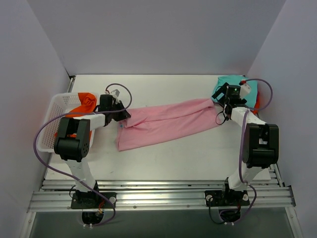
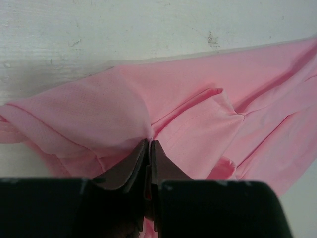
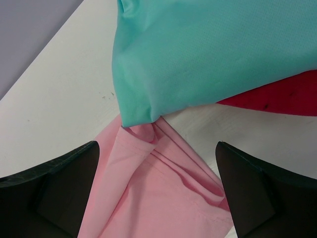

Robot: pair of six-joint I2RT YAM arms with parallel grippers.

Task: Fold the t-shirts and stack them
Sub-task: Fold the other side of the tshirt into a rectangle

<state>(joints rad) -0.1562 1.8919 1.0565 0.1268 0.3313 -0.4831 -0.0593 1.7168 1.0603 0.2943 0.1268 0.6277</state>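
The light pink t-shirt (image 1: 166,124) lies stretched in a long bunched band across the middle of the table. At its left end, my left gripper (image 1: 122,117) is shut on a pinched fold of the pink cloth (image 2: 198,114), the jaws (image 2: 148,143) pressed together with fabric between the tips. My right gripper (image 1: 223,106) hovers open over the shirt's right end (image 3: 158,198), fingers (image 3: 64,188) wide apart and holding nothing. A folded teal t-shirt (image 3: 208,54) lies on a red one (image 3: 282,96) at the back right, its corner overlapping the pink cloth. The orange t-shirt (image 1: 85,101) sits in the basket.
A white mesh basket (image 1: 49,131) stands at the table's left edge beside the left arm. The teal t-shirt (image 1: 226,82) and a sliver of the red t-shirt (image 1: 256,106) occupy the back right corner behind the right arm. White walls enclose three sides.
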